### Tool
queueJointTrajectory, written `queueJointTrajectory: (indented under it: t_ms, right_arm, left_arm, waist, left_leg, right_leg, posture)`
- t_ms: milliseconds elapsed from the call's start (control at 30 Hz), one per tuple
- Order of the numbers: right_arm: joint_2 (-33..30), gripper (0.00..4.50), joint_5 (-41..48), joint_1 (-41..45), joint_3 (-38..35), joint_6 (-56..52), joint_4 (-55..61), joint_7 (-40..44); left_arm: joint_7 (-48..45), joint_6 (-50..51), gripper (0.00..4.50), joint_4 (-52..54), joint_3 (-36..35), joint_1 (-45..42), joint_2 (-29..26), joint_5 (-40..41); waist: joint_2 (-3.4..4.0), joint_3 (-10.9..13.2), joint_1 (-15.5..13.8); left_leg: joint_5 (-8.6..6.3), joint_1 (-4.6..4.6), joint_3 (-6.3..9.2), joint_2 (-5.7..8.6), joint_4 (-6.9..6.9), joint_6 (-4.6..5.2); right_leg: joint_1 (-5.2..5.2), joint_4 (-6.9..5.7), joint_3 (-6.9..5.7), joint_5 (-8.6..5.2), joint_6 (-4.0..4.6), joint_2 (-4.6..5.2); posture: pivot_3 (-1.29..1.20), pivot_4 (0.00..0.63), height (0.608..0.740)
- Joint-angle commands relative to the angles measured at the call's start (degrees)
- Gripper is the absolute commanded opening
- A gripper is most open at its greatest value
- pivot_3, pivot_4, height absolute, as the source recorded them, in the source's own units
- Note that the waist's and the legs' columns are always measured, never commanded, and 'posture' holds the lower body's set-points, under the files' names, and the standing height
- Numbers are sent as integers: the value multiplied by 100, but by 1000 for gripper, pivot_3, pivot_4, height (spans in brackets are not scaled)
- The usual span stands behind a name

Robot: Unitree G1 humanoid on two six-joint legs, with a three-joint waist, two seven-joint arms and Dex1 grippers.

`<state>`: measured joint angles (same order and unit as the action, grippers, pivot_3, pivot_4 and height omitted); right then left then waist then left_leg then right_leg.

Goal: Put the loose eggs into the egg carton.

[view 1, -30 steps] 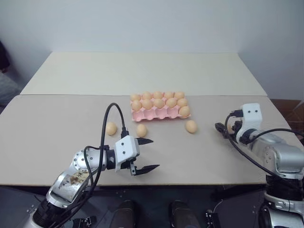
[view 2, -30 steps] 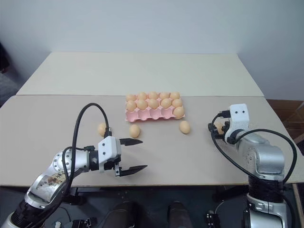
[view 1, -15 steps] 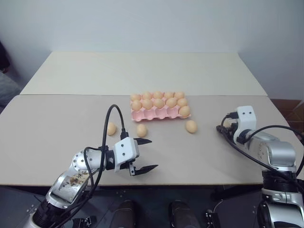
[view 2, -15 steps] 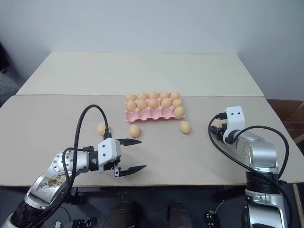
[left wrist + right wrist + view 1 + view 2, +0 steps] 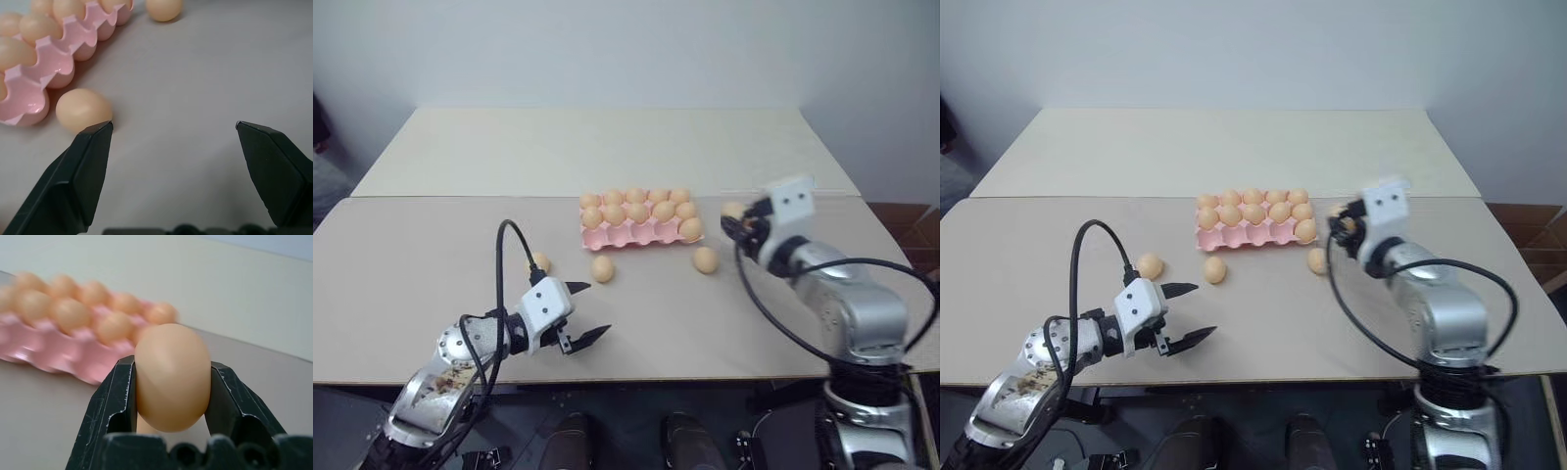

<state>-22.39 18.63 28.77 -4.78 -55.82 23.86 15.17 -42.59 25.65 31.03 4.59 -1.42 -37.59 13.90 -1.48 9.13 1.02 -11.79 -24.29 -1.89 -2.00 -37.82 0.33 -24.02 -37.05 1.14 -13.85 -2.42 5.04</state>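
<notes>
— Eggs first: where are they at this moment?

— One egg (image 5: 172,377) is in my right gripper (image 5: 171,382), whose two fingers are closed on its sides (the long axis of the egg stands upright between them). I hold it above the table (image 5: 431,245), just beside the right end of the egg carton (image 5: 641,233). Three loose eggs lie on the table in front of the carton: one (image 5: 706,259) off its near right corner, one (image 5: 602,268) off its near left corner, and one (image 5: 540,262) more to the left.

— And the carton, which way from the held egg?

— To the left of my right gripper and a little below it. The back two rows look full. In the front row I see one egg at the right end; the other cups seem free, so I judge the egg must travel left, over the scalloped edge, then go down into a front cup.

— Your other arm?

— My left gripper (image 5: 576,313) is wide open and holds nothing, low near the front edge of the table. It is the nearer one to the two left eggs, one just off a fingertip, the other back beside the gripper's body.
</notes>
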Motion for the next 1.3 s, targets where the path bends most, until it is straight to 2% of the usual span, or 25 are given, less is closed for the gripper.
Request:
queueJointTrajectory:
  t_ms: [33,200,433,800,1067,1167,1300]
  right_arm:
    - [331,1684,-131,281,354,70,-79,-218]
    - [607,1684,-643,686,911,698,-1102,-326]
    - [809,1684,-1028,1071,1172,1388,-2287,-219]
    - [942,1684,-1393,1282,1303,1851,-2936,-87]
    - [1017,4402,-1459,1276,1235,1831,-2844,-27]
    - [962,4459,-1391,1198,1107,1843,-2439,-9]
    - [854,4459,-931,894,648,1507,-1238,143]
  left_arm:
    - [211,249,4359,301,-162,-19,39,84]
    - [262,297,4359,386,-142,26,4,27]
    - [328,297,4359,481,-47,89,29,-18]
    - [361,277,4359,480,-37,104,-4,-71]
    - [356,272,4359,499,-25,123,-20,-99]
    - [366,280,4359,523,-29,151,-16,-88]
    - [396,294,4359,540,-91,232,11,-42]
  waist:
    - [0,0,-28]
    - [-1,0,-24]
    - [-1,0,-9]
    - [-1,0,-4]
    - [-1,1,-2]
    - [0,1,-3]
    - [0,1,-18]
  left_leg:
    - [0,-2,1,1,0,0]
    - [0,-6,-2,6,0,0]
    - [0,-5,-2,3,0,0]
    - [0,-4,-2,3,0,0]
    - [0,-5,-2,2,0,0]
    - [0,-6,-2,3,0,0]
    - [0,-10,-1,2,1,0]
  right_leg:
    - [1,0,-3,0,0,1]
    - [-2,3,-5,1,0,7]
    - [-4,0,-5,1,2,4]
    - [-5,-1,-5,2,3,4]
    - [-5,-1,-5,2,3,5]
    - [-7,-1,-5,2,3,5]
    - [-11,-1,-5,2,3,5]
  posture:
    - [0,150,740]
    - [0,150,740]
    - [0,150,740]
    - [0,150,740]
    - [0,150,740]
    - [0,150,740]
    - [0,150,740]
